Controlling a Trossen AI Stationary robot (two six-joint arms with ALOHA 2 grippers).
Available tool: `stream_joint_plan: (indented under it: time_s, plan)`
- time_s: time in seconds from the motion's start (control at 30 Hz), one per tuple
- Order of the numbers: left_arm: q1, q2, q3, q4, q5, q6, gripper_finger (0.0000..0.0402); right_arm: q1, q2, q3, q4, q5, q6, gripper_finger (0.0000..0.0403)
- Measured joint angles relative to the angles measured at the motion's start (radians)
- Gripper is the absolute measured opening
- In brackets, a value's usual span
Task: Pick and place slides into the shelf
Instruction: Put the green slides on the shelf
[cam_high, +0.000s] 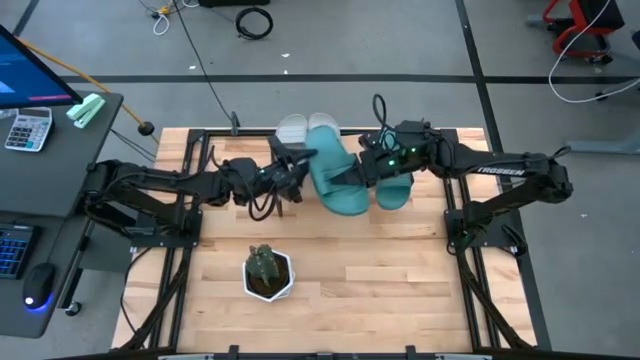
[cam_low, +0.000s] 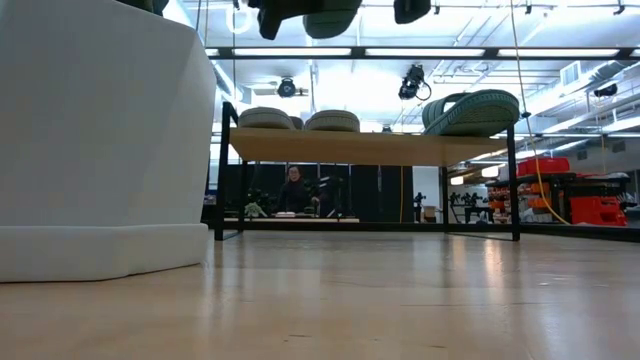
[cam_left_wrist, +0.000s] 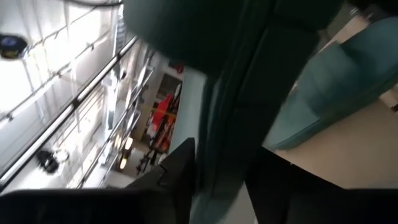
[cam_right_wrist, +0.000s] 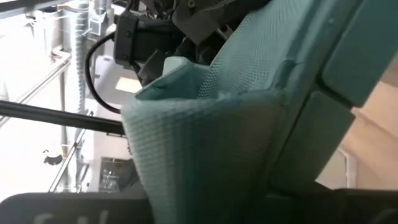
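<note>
Both grippers hold one teal slide (cam_high: 335, 178) in the air above the shelf (cam_low: 370, 148), which stands at the table's far middle. My left gripper (cam_high: 300, 168) is at the slide's left side, my right gripper (cam_high: 365, 172) at its right side. In the low view the slide (cam_low: 330, 15) shows high above the shelf. The light grey pair (cam_high: 305, 127) rests sole-down on the shelf's top board, left part. The second teal slide (cam_high: 397, 190) lies on the board's right end (cam_low: 475, 110). My left gripper pinches the teal slide's side edge (cam_left_wrist: 225, 143) between its two fingers (cam_left_wrist: 180, 177), coming level from the table's left. The slide is lifted clear of the shelf. My right gripper is shut on the same slide at its strap side (cam_high: 352, 173), coming from the table's right. The slide's textured body (cam_right_wrist: 205, 143) fills its wrist view and hides the fingertips.
A small plant in a white pot (cam_high: 267, 272) stands near the table's front middle; it fills the low view's left (cam_low: 100, 140). The two arms meet closely over the shelf. A desk with a calculator (cam_high: 28, 128) lies beyond the table's left edge.
</note>
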Motion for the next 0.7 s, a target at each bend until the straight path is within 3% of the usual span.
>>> stream_joint_plan:
  time_s: [0.23,0.33,0.43,0.57,0.7]
  plan:
    - [0.002,-0.002,-0.002,-0.001,-0.16,-0.016,0.0161,-0.029,-0.074,0.003,-0.132,0.015,-0.072,0.011]
    - [0.004,-0.007,-0.002,0.006,-0.225,-0.035,0.0164,-0.04,-0.126,0.004,-0.256,0.065,-0.11,0.0111]
    - [-0.003,-0.008,-0.002,0.01,-0.223,-0.123,0.0159,-0.043,-0.168,0.003,-0.351,0.144,-0.152,0.0112]
    - [-0.025,-0.008,-0.002,0.013,-0.179,-0.381,0.0149,-0.019,-0.207,0.003,-0.434,0.225,-0.234,0.0109]
    - [-0.023,-0.008,-0.002,0.032,-0.041,-0.897,0.0138,0.013,-0.214,0.002,-0.423,0.247,-0.299,0.011]
